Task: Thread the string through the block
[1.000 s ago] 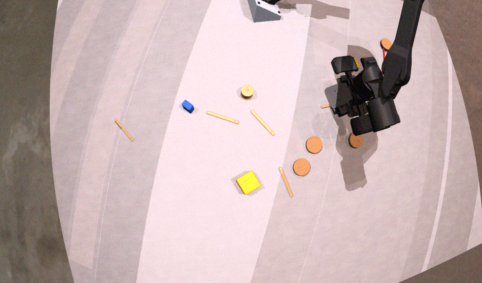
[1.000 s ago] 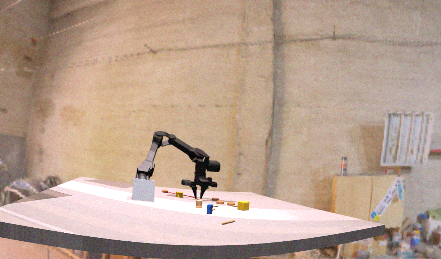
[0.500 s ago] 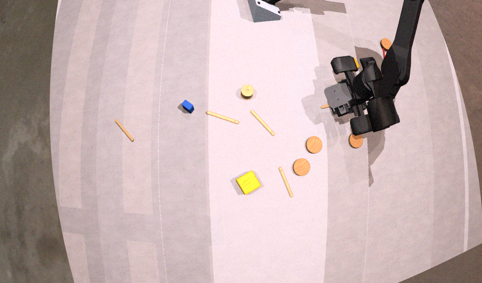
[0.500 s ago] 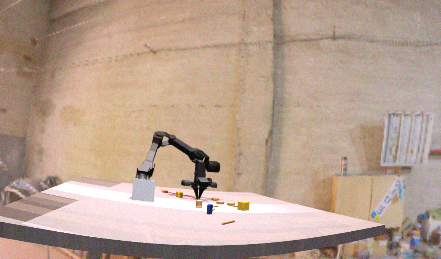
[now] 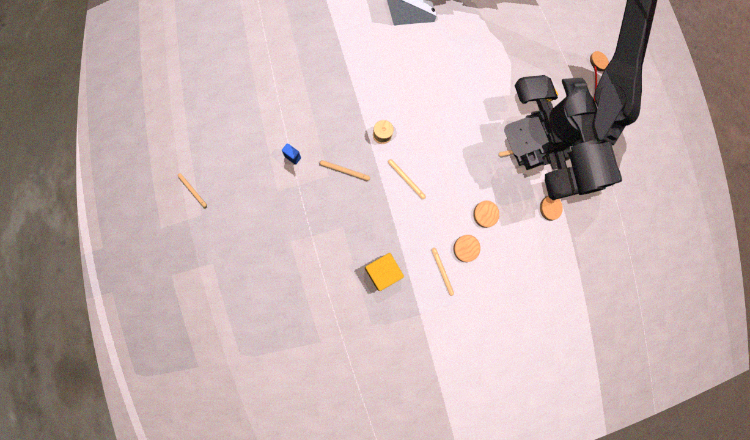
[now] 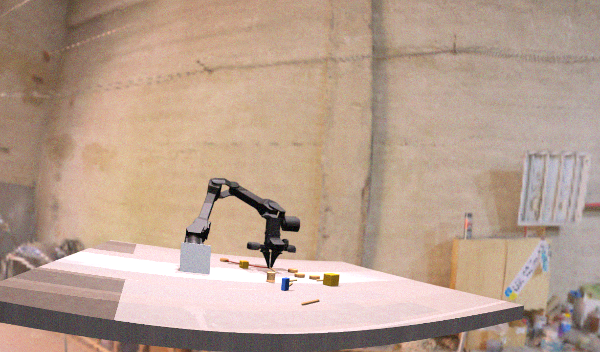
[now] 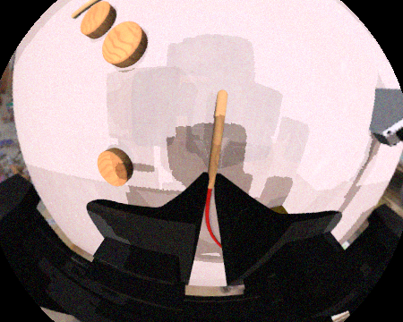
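My gripper point(image 6: 270, 265) point(image 7: 211, 177) is shut on the string's stick, low at the table. The stick point(image 5: 505, 153) point(image 7: 218, 139) is held near its string end, and its free end points away from the fingers. The red string point(image 5: 595, 83) point(image 6: 258, 265) point(image 7: 207, 215) runs back to a round wooden button point(image 5: 599, 60) point(image 6: 224, 259). A small yellow block point(image 6: 243, 264) stands along the string's line; the arm hides most of it in the top view. A larger yellow block point(image 5: 384, 272) point(image 6: 331, 279) stands farther off. I see no hole in either block.
Loose sticks point(image 5: 344, 170) point(image 5: 406, 178) point(image 5: 442, 272) point(image 5: 192, 190) lie apart. Wooden discs point(image 5: 486, 214) point(image 5: 467, 248) point(image 5: 551, 208) lie near the arm. A round wooden piece point(image 5: 383, 131) point(image 6: 270, 276) and a blue block point(image 5: 291, 153) point(image 6: 285, 283) stand toward the left in the top view.
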You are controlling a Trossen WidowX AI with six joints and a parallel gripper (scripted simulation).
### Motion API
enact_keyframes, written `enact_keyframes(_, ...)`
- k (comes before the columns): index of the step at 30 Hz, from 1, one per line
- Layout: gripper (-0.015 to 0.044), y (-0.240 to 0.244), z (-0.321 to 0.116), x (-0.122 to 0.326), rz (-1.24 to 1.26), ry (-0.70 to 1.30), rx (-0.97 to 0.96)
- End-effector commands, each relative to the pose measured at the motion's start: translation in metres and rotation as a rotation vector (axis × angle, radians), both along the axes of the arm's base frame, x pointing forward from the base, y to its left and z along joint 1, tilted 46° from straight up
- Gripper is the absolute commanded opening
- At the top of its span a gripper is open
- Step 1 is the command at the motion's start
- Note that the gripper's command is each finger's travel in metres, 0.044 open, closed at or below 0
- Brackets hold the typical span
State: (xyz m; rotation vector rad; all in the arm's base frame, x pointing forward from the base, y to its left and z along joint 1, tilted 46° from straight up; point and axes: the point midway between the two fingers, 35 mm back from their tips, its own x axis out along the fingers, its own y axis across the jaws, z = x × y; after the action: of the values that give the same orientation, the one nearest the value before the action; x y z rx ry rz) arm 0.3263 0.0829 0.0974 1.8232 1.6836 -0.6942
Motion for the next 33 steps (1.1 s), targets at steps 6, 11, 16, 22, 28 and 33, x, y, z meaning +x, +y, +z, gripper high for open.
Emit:
enact_keyframes(6,0.0000,-0.009,0.009,0.000,0.002,-0.006,-0.003)
enact_keyframes(11,0.0000,-0.014,0.013,0.000,0.002,-0.006,-0.003)
enact_keyframes(16,0.0000,-0.019,0.018,-0.001,0.002,-0.005,-0.003)
enact_keyframes(22,0.0000,-0.024,0.023,-0.002,0.002,-0.005,-0.003)
enact_keyframes(28,0.0000,-0.030,0.029,-0.003,0.002,-0.005,-0.003)
enact_keyframes(33,0.0000,-0.034,0.033,-0.004,0.002,-0.005,-0.002)
